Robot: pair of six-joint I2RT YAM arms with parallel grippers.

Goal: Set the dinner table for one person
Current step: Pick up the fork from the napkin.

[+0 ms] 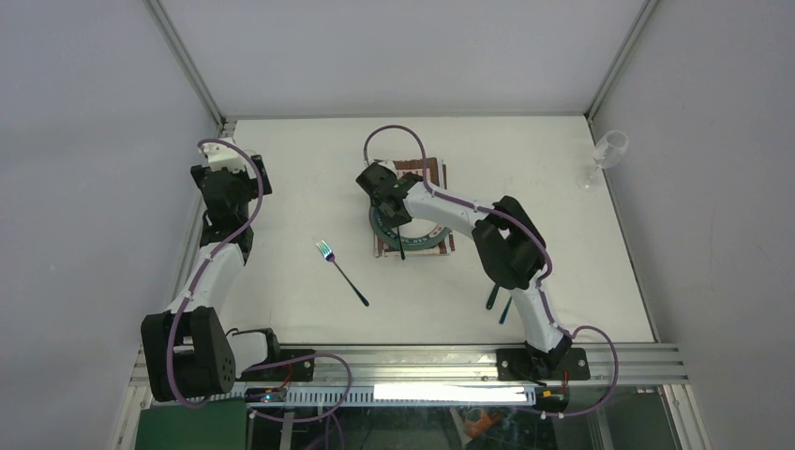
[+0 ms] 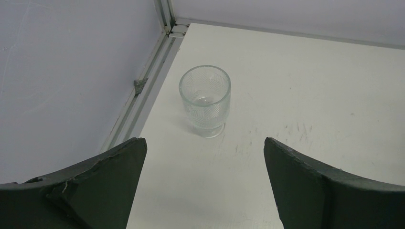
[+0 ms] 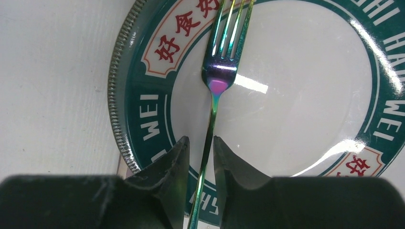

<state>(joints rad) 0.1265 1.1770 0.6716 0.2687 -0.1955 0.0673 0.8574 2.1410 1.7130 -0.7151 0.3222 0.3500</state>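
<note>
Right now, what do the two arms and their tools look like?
The left arm and right arm have white links with black joints and bases; a purple cable runs along each. The left tool and right tool each have two dark, wedge-shaped fingers. No markings visible.

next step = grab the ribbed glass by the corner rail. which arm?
Left. The left fingers stand wide open, and the glass is upright straight ahead of them with nothing in between. The right fingers are closing around a fork on the plate, so that arm is busy.
</note>
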